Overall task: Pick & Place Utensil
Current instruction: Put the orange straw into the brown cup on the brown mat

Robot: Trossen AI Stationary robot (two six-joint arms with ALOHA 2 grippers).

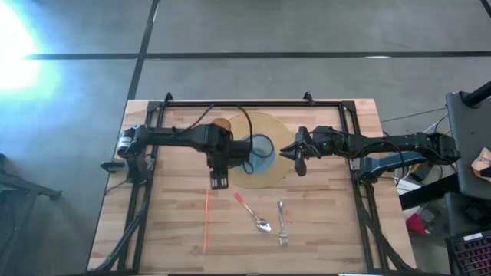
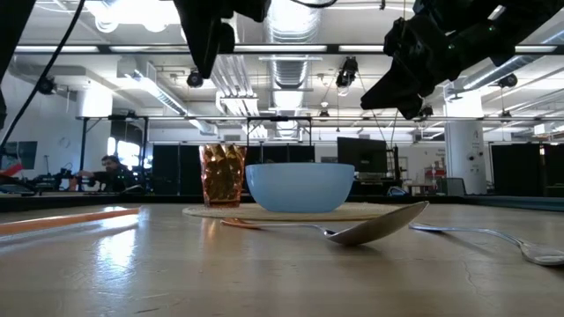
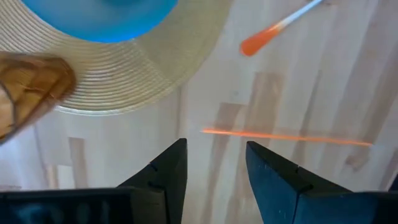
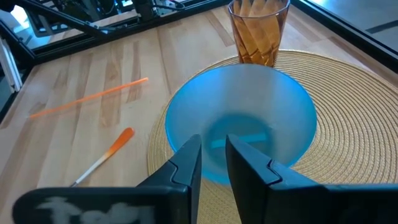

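Observation:
A spoon [image 1: 252,211] with an orange handle lies flat on the wooden table, near the front of a round woven placemat [image 1: 268,175]. A metal fork [image 1: 281,222] lies to its right and an orange straw [image 1: 206,219] to its left. My left gripper [image 1: 219,182] hovers open above the table at the placemat's near-left edge; in its wrist view the straw [image 3: 286,135] and the spoon's handle [image 3: 261,38] lie ahead of it. My right gripper [image 1: 294,156] hangs over the placemat's right side, its fingers [image 4: 186,163] a narrow gap apart, facing the blue bowl [image 4: 239,124].
The blue bowl [image 1: 258,149] stands in the middle of the placemat, and an amber cup [image 1: 222,124] stands at the mat's far-left rim. A black frame rail [image 1: 253,103] runs around the table's sides. Bare wood lies toward the near edge, around the utensils.

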